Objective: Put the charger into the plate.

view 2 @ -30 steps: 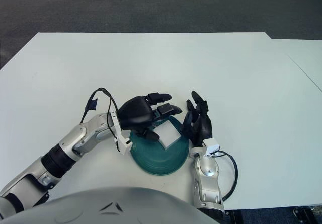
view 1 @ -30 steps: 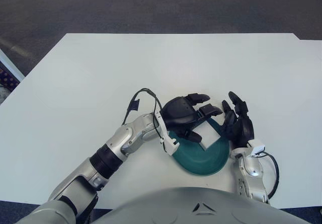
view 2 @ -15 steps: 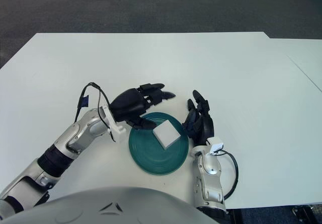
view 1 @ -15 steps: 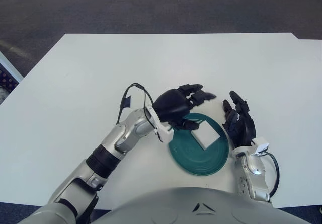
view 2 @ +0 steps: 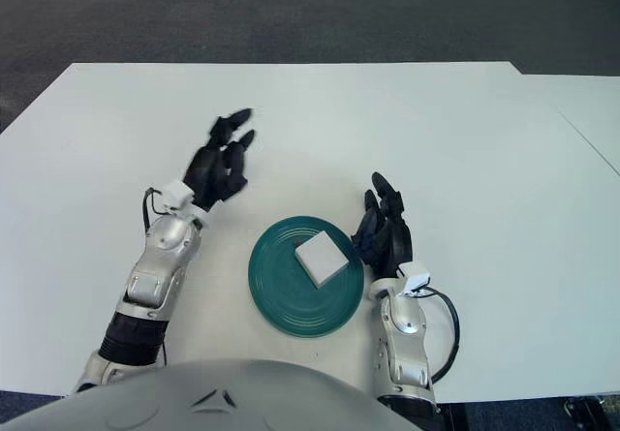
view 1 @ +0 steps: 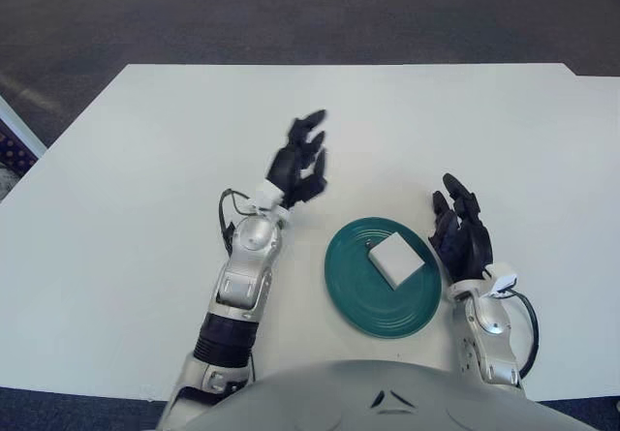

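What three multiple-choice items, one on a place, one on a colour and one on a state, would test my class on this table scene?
1. Where is the charger?
A. on the plate
B. on the bare table
C. in a hand

2. What colour is the plate?
A. red
B. dark green
C. yellow

3. How is the left hand?
A. gripping the charger
B. pressing on the plate
C. open, holding nothing

Answers: 1 A, the white block lies inside the rim. 2 B, the dish is dark green. 3 C, its fingers are spread above the table, left of the plate.
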### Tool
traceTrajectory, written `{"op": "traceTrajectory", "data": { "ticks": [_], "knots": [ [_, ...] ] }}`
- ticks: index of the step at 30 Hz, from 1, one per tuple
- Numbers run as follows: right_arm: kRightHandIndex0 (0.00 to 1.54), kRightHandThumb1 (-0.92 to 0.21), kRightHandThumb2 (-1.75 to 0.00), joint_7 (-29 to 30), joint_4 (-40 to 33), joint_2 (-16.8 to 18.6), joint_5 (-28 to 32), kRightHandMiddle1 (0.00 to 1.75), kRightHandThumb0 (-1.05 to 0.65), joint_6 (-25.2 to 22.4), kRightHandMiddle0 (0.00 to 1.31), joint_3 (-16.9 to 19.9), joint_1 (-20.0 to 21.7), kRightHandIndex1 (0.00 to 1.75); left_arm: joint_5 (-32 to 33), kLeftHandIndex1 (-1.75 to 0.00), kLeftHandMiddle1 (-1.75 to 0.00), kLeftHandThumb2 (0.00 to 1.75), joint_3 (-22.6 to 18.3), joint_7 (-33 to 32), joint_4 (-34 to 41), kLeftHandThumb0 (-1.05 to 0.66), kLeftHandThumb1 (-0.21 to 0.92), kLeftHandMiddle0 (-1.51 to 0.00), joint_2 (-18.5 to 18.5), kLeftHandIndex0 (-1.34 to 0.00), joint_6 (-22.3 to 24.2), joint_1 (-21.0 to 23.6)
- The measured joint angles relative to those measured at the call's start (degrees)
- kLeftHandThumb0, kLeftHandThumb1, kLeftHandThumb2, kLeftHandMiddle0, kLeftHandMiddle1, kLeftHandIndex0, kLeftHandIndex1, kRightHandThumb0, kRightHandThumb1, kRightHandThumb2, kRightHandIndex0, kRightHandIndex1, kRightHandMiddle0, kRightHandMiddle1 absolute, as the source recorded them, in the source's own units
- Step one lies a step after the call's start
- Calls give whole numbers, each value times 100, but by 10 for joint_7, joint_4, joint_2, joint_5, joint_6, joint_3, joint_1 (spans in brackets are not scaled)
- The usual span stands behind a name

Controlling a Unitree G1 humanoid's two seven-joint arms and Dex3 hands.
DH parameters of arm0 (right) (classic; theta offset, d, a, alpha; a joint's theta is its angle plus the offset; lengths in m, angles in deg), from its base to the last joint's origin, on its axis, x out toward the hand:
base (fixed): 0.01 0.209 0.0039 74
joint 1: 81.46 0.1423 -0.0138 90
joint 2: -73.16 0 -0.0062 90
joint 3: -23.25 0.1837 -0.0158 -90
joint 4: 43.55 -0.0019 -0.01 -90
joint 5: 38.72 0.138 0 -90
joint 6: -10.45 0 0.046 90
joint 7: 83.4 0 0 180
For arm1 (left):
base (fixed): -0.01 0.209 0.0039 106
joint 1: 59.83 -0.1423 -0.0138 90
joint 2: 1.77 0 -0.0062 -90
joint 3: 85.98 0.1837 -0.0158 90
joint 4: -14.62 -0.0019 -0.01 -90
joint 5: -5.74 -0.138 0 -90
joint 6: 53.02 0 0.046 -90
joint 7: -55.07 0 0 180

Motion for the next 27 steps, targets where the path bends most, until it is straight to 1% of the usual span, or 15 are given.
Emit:
{"op": "traceTrajectory", "data": {
  "ticks": [2, 4, 9, 10, 14, 18, 20, 21, 22, 23, 24, 25, 26, 27],
  "knots": [
    [12, -92, -88, 0, 1, -2, -4, 48, -86, -2, 0, 0, -1, 1, 39, -49, -1, 90, -25, -25, 8, -92, 92, -20, -2, 0, 25, -14],
    [12, -92, -88, 0, 3, -5, -5, 49, -86, -3, 0, 1, -3, 1, 66, -45, -1, 90, -39, -41, 11, -92, 92, -17, -3, 0, 30, -34],
    [13, -92, -88, -2, 7, -12, -5, 49, -85, -4, 0, 3, -2, 1, 120, -43, 0, 91, -40, -44, -4, -92, 92, -15, -3, 0, 33, -100],
    [13, -92, -89, -3, 7, -12, -5, 49, -85, -4, 0, 3, -2, 1, 125, -42, 0, 91, -39, -42, -9, -92, 92, -15, -3, 0, 26, -109],
    [13, -92, -89, -3, 8, -13, -5, 49, -84, -5, 0, 3, -1, 1, 135, -42, 0, 91, -18, -31, -13, -93, 92, -14, -3, 0, -3, -129],
    [13, -92, -90, -4, 8, -15, -5, 49, -83, -5, 0, 2, -2, 1, 118, -49, -1, 89, 17, -19, -12, -95, 92, -17, 0, 0, -39, -160],
    [13, -92, -90, -4, 8, -16, -5, 48, -83, -5, 0, 2, -2, 0, 108, -52, -1, 90, 27, -14, -13, -96, 92, -18, 3, 0, -55, -173],
    [12, -92, -90, -5, 8, -16, -5, 48, -83, -5, 0, 2, -2, 0, 105, -63, -2, 90, 30, -12, -14, -96, 92, -21, 4, 0, -63, -178],
    [12, -92, -90, -5, 8, -17, -5, 48, -83, -5, 0, 2, -2, 0, 103, -67, -2, 90, 31, -8, -15, -96, 92, -21, 4, 0, -71, -183],
    [12, -92, -90, -6, 7, -17, -5, 47, -82, -6, 0, 2, -2, 0, 102, -79, -2, 89, 30, -3, -18, -97, 92, -24, 4, -1, -81, -187],
    [12, -92, -90, -6, 7, -18, -5, 47, -82, -7, 0, 2, -2, 0, 103, -86, -2, 88, 29, 2, -21, -97, 92, -26, 5, -2, -90, -192],
    [13, -92, -90, -7, 7, -18, -5, 47, -82, -9, 0, 2, -2, 0, 104, -97, -3, 87, 27, 7, -24, -96, 92, -29, 5, -6, -96, -195],
    [13, -92, -90, -7, 6, -19, -4, 47, -82, -10, 0, 2, -2, 0, 107, -100, -3, 87, 25, 13, -27, -96, 92, -31, 4, -7, -103, -198],
    [13, -92, -90, -7, 5, -19, -4, 47, -82, -12, 0, 2, -3, 1, 113, -110, -5, 85, 21, 21, -31, -96, 92, -34, 4, -11, -110, -200]
  ]
}}
